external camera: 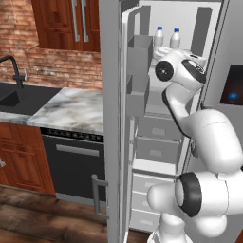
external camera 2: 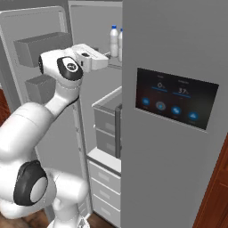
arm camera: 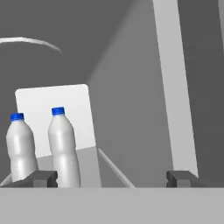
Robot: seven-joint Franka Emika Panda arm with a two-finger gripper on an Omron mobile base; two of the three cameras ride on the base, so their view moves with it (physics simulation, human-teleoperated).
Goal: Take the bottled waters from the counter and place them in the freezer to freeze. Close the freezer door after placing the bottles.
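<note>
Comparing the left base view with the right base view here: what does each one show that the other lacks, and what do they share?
Left base view only: the marble counter, the black sink with its faucet, the dishwasher and the brick wall. Right base view only: the whole blue-lit dispenser panel, which the left view cuts off at its edge. Both: the two bottled waters upright on an upper shelf of the open freezer, the freezer door swung open, and the arm reaching in.
</note>
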